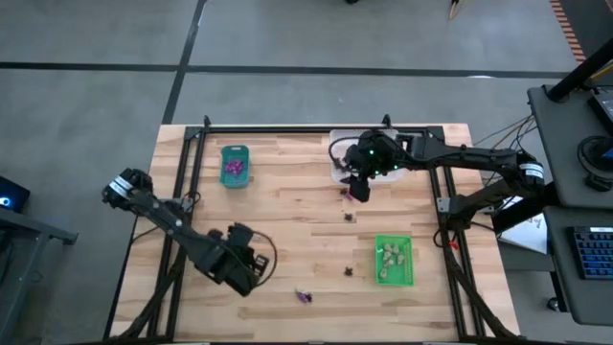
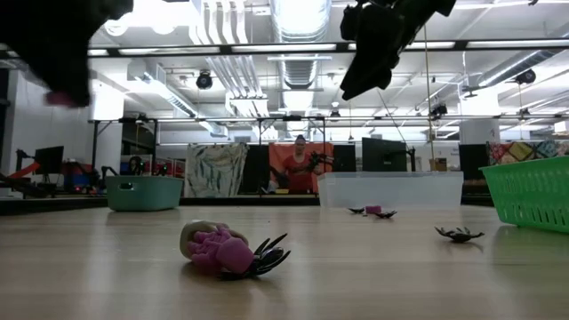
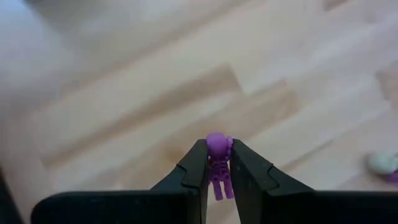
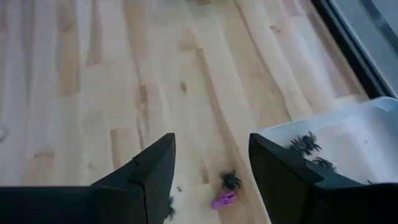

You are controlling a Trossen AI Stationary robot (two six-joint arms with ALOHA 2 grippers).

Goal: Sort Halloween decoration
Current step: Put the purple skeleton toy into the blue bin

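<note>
Two grippers are up off the wooden table (image 1: 287, 211) as I watch. My left gripper (image 3: 219, 163) hangs above the near left part, its fingers (image 3: 194, 167) pinched together on a purple skeleton figure (image 3: 217, 163), whose round head pokes out past the tips. Ahead of that gripper, toward the far edge, the teal tray (image 1: 235, 165) holds purple pieces. Off to its right near the table's front edge lie a purple trinket (image 2: 222, 252), a cream one and a black spider (image 2: 265, 256), all touching.

My right gripper (image 4: 211, 163) hovers beside the clear tray (image 4: 348, 140) with its fingers (image 4: 155, 167) partly open and nothing between them. Just below it sit a black spider (image 4: 231, 181) and a purple piece (image 4: 222, 200), side by side; more black spiders (image 4: 306, 143) lie inside the clear tray. Nearer the front, on its right, the green tray (image 1: 394, 260) holds pale pieces.
</note>
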